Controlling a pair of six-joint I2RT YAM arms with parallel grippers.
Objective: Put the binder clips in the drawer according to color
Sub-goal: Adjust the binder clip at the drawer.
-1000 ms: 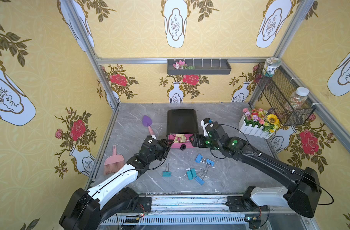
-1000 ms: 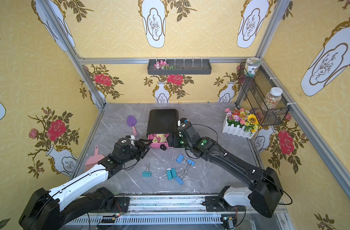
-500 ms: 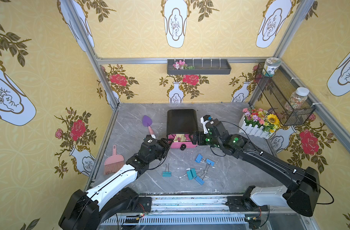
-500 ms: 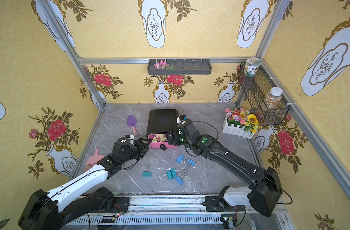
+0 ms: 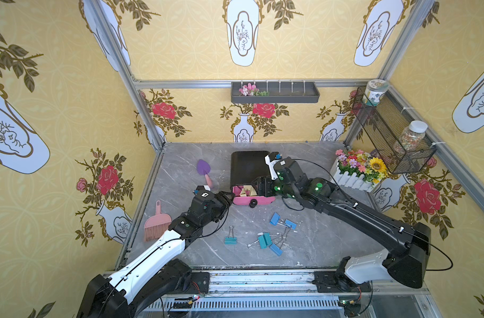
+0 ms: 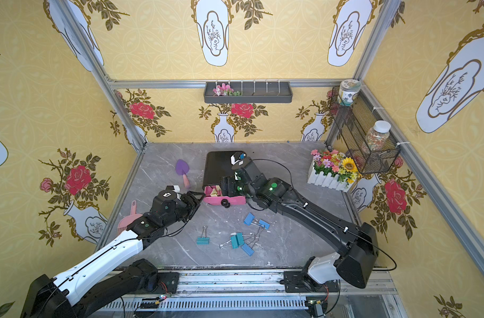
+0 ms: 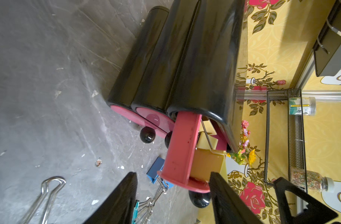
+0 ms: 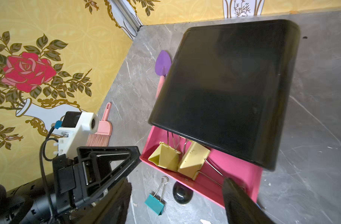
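The black drawer (image 5: 249, 165) cabinet has its top pink drawer (image 8: 233, 170) pulled out, with pale yellow binder clips (image 8: 164, 158) lying inside. My right gripper (image 5: 258, 187) hovers open over that drawer's front; its knob (image 8: 182, 193) shows between the jaws and nothing is held. My left gripper (image 5: 230, 196) is open at the drawer's left end, whose corner (image 7: 177, 174) lies in the gap untouched. A teal clip (image 5: 230, 240) lies alone on the table. Blue clips (image 5: 274, 219) and teal clips (image 5: 264, 241) lie tangled in front of the cabinet.
A purple trowel (image 5: 203, 167) lies left of the cabinet and a pink hand brush (image 5: 157, 223) near the left wall. A white picket flower box (image 5: 356, 172) stands at the right. Above it hangs a wire basket (image 5: 392, 137) with jars.
My right gripper has shifted left over the open drawer and its jaws have narrowed somewhat. The left arm has barely moved.
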